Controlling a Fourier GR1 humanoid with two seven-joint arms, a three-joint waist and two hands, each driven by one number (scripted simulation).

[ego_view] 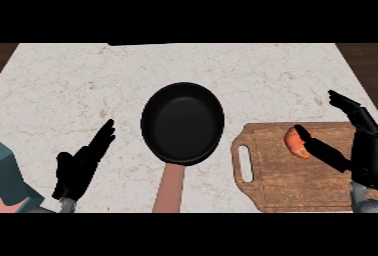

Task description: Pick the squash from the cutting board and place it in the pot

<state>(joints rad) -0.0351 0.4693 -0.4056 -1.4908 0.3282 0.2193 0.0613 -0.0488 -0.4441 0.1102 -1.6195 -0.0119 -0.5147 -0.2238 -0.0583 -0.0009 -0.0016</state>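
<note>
Squash (298, 142) touched by the right hand (359, 150) on the cutting board (295, 185).
Fingers spread open; nothing is gripped; thumb against squash, near the board's far edge.

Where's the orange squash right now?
In the head view, the squash lies on the wooden cutting board at the right, beside the right hand and right of the black pan.
</note>
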